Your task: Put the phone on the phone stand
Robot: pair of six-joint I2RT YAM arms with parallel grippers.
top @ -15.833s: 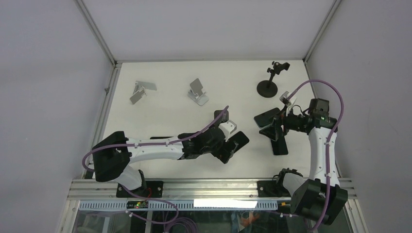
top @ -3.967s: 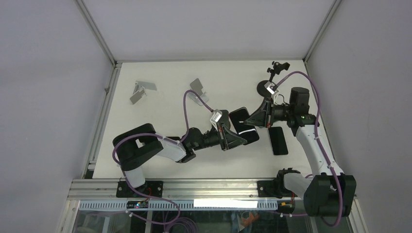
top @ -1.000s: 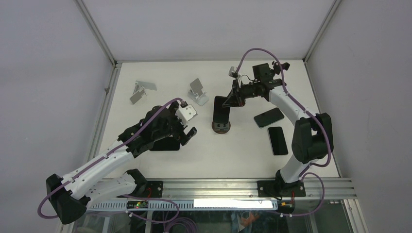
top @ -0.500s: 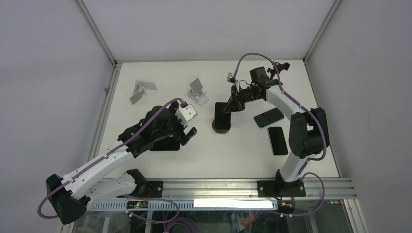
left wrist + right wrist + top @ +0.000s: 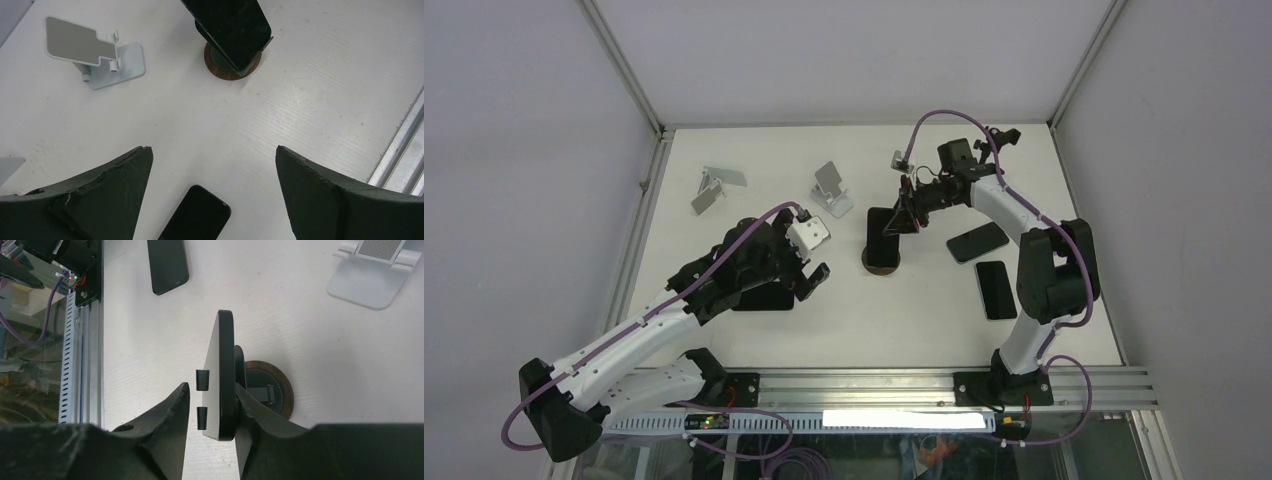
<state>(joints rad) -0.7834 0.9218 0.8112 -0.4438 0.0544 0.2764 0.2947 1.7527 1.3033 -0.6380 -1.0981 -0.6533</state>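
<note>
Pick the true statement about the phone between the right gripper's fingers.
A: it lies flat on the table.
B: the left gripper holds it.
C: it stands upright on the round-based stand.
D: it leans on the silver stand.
C: in the right wrist view the phone stands on edge against the cradle of the round-based stand, between the fingers of the right gripper.

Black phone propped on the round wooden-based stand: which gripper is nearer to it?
Right. The right gripper has its fingers either side of the black phone on its round wooden-based stand. The left gripper hangs well off, above another dark phone lying flat.
</note>
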